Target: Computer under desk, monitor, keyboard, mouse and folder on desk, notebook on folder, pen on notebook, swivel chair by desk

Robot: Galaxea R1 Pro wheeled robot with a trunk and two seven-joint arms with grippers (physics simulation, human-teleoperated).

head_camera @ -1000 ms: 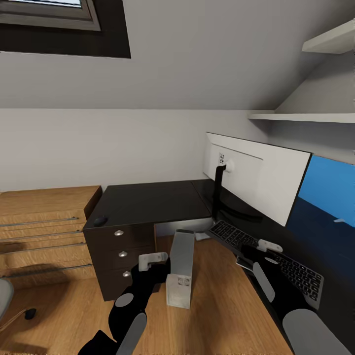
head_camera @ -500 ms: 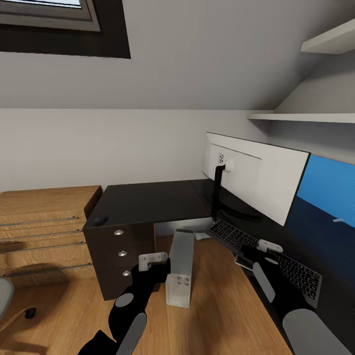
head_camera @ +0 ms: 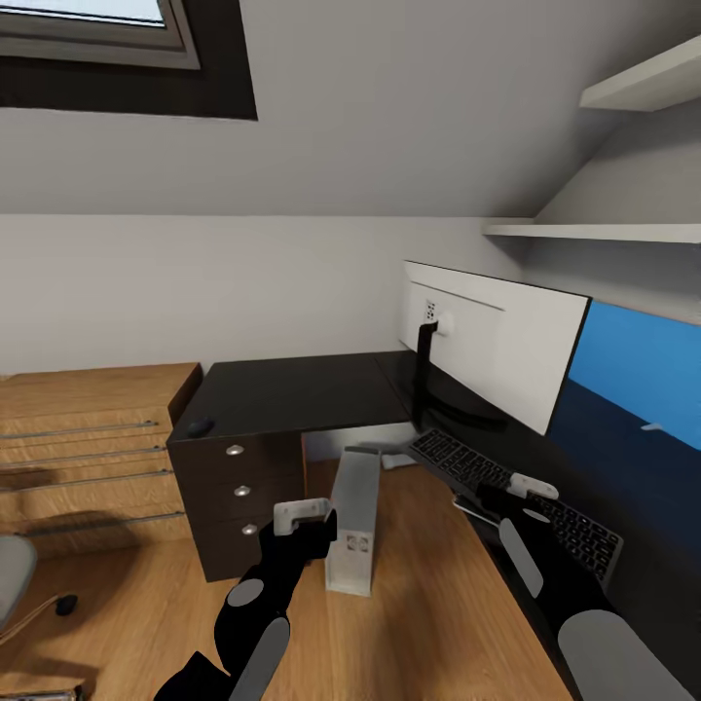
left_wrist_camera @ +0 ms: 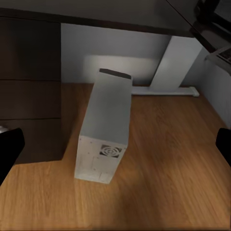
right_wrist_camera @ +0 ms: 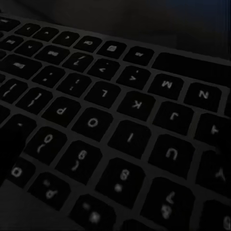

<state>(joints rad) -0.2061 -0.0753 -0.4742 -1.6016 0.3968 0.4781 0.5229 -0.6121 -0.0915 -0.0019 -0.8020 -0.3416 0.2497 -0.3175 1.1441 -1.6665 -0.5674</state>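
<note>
The grey-white computer [head_camera: 352, 521] stands upright on the wood floor beside the drawers of the glossy black desk [head_camera: 292, 394]. The monitor [head_camera: 492, 343] stands on the desk, white back showing. The black keyboard [head_camera: 506, 497] lies along the near edge below it. The mouse [head_camera: 200, 426] sits at the desk's left front corner.

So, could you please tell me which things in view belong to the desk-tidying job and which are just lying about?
Job:
computer
monitor
keyboard
mouse
desk
swivel chair

Just there:
wood cabinet
wall shelves
window
</note>
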